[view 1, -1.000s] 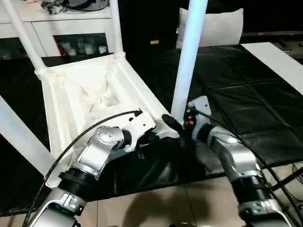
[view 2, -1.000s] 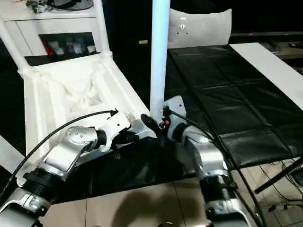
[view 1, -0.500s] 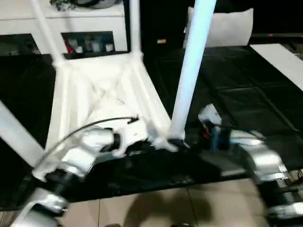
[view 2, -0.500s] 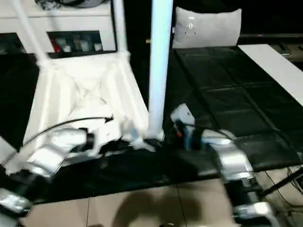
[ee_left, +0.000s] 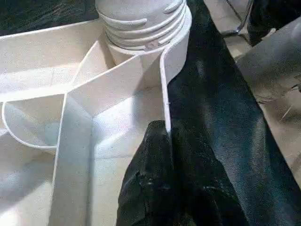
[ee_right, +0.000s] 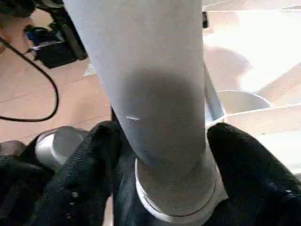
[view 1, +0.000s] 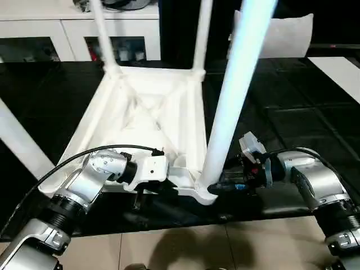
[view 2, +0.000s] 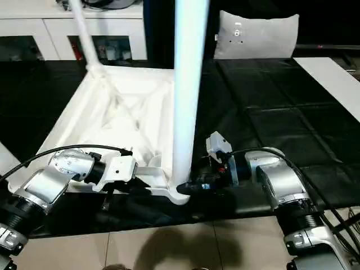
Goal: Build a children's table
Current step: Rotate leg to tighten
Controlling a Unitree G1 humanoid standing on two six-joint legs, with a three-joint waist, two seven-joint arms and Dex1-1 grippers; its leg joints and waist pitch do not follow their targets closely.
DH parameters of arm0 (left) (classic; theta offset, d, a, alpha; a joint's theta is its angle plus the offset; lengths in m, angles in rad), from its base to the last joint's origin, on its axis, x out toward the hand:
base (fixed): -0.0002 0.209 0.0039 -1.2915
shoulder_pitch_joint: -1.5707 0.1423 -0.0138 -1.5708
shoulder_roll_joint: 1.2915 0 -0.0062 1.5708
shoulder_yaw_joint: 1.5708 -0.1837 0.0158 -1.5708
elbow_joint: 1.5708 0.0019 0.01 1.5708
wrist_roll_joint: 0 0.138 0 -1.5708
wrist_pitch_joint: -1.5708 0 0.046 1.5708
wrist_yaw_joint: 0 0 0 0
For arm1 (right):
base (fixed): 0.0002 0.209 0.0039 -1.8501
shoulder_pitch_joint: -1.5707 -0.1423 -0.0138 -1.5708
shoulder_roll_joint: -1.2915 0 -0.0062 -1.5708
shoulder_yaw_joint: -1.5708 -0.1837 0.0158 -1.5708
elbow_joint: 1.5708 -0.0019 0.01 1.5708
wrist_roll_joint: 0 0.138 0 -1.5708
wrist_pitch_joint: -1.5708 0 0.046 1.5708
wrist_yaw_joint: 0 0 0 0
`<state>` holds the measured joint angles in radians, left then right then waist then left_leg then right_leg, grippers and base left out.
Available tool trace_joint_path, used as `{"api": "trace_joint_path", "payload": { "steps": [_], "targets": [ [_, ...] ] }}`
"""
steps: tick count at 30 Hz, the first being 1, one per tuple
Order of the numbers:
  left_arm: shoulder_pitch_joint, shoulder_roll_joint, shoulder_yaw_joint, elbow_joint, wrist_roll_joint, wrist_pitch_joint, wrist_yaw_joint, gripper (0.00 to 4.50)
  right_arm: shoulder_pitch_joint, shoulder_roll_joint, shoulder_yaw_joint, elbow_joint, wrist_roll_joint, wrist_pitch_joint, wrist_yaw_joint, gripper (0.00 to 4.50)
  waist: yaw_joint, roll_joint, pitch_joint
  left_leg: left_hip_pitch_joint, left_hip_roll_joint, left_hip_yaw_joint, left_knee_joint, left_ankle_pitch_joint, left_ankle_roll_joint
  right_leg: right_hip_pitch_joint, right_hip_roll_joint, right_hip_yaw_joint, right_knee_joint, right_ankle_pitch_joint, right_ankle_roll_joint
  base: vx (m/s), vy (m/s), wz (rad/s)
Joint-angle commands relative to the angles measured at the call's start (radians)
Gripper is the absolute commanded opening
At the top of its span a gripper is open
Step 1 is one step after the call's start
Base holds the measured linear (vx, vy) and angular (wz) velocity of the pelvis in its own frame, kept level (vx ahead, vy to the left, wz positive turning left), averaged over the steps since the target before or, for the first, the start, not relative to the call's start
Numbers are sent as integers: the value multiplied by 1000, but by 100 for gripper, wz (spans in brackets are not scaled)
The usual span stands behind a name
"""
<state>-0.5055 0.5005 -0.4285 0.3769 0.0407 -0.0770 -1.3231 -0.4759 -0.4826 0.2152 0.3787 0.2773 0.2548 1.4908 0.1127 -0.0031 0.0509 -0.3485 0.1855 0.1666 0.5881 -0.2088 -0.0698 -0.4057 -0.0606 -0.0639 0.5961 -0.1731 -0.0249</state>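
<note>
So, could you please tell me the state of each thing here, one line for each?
Table top: upside down, ribbed underside up, on the black surface.
Near leg: upright in its corner socket.
Far legs: upright in their sockets.
Left gripper: jaws shut on the top's rim.
Right gripper: jaws around the near leg's base.

One upturned table top (view 1: pixel 149 121), four legs standing in its corner sockets: near-right (view 1: pixel 236 84), near-left (view 1: pixel 19 140), far-left (view 1: pixel 101 28), far-right (view 1: pixel 202 34). Two grippers at near edge. One pillow (view 1: pixel 287 34) behind.
</note>
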Motion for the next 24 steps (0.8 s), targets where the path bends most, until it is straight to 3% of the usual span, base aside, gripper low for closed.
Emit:
{"api": "trace_joint_path", "payload": {
  "steps": [1,10,16,17,18,19,21,24],
  "targets": [
    [10,2,-59,30,38,-16,-41,0,-17,-3,16,4,12,9,27,289,-3,-11,-60,-1,49,-3,-63,-91,73,56,-82,49,-54,-175,-228,0,0,0],
    [22,1,-34,42,2,4,-48,0,-6,8,11,-13,40,47,46,233,-2,-5,-59,1,49,-2,-64,-104,63,55,-81,48,-55,-185,-228,0,0,0],
    [51,-54,22,-11,-47,142,47,0,38,50,3,-85,14,96,-112,207,-7,-2,-55,1,49,-3,-68,-118,47,56,-81,49,-61,-219,-214,0,0,0],
    [62,-95,54,-40,-64,241,127,0,49,114,-15,-106,-21,131,-275,206,-11,-1,-51,1,48,-2,-70,-137,40,54,-80,49,-66,-257,-207,0,0,0],
    [62,-95,54,-40,-64,241,127,0,49,114,-15,-106,-21,131,-275,204,-13,-2,-47,1,49,-3,-74,-149,30,53,-82,50,-70,-288,-198,0,0,0],
    [66,-112,63,-54,-70,281,156,0,48,149,-30,-110,-30,155,-353,204,-25,-6,-42,3,39,-9,-78,-211,9,53,-84,46,-86,-457,-146,0,0,0],
    [67,-150,75,-81,-60,352,233,0,34,232,-62,-89,-77,183,-548,200,-45,-5,-36,-5,35,-16,-84,-231,-14,53,-84,39,-96,-563,-95,0,0,0],
    [56,-213,94,-101,-34,424,341,0,14,321,-103,-49,-135,161,-772,200,-72,-6,-39,0,28,-21,-79,-268,-18,50,-86,31,-113,-659,-43,0,0,0]
  ]
}}
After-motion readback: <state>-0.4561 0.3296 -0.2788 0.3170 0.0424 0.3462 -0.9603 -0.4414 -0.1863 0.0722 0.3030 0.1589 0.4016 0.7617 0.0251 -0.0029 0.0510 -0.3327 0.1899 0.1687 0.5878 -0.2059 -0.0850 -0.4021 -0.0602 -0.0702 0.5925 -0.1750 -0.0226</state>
